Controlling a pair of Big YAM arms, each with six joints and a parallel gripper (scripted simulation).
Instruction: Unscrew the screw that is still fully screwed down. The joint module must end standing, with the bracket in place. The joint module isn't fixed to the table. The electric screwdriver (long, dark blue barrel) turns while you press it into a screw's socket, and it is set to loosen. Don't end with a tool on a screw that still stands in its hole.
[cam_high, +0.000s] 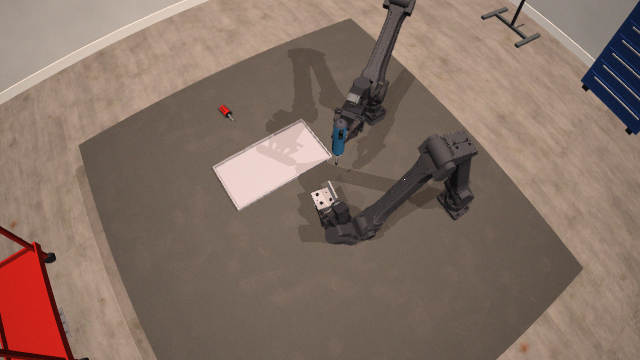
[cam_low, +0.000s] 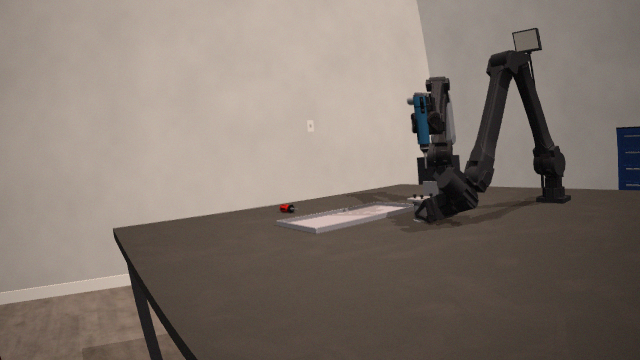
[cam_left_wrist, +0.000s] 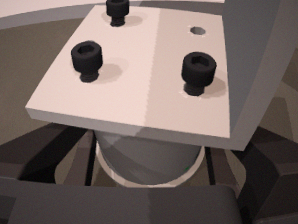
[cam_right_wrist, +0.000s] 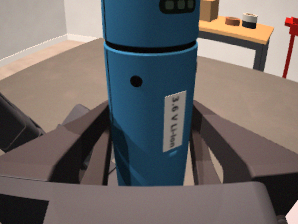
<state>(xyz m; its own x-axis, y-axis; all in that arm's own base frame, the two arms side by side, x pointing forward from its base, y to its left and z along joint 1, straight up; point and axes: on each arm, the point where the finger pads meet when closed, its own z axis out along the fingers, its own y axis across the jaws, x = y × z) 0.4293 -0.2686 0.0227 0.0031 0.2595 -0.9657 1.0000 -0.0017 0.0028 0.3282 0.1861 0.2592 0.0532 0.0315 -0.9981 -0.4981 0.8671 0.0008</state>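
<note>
The joint module stands on the table by the white tray's near corner. In the left wrist view, its pale bracket (cam_left_wrist: 145, 75) tops a grey cylinder (cam_left_wrist: 150, 150). Three black socket screws (cam_left_wrist: 86, 57) (cam_left_wrist: 199, 70) (cam_left_wrist: 116, 7) stand in the bracket, and one hole (cam_left_wrist: 198, 31) is empty. My left gripper (cam_high: 332, 212) (cam_left_wrist: 150, 111) is shut on the module's cylinder, low at the table. My right gripper (cam_high: 345, 125) (cam_right_wrist: 150, 110) is shut on the blue electric screwdriver (cam_high: 339, 137) (cam_low: 423, 122) (cam_right_wrist: 147, 100). It holds the screwdriver upright, tip down, in the air above and beyond the module.
A flat white tray (cam_high: 226, 188) (cam_low: 300, 227) lies left of the module. A small red hand screwdriver (cam_high: 225, 111) (cam_low: 286, 208) lies beyond the tray. A red cart (cam_high: 25, 310) and a blue cabinet (cam_high: 617, 75) (cam_low: 629, 157) stand off the table.
</note>
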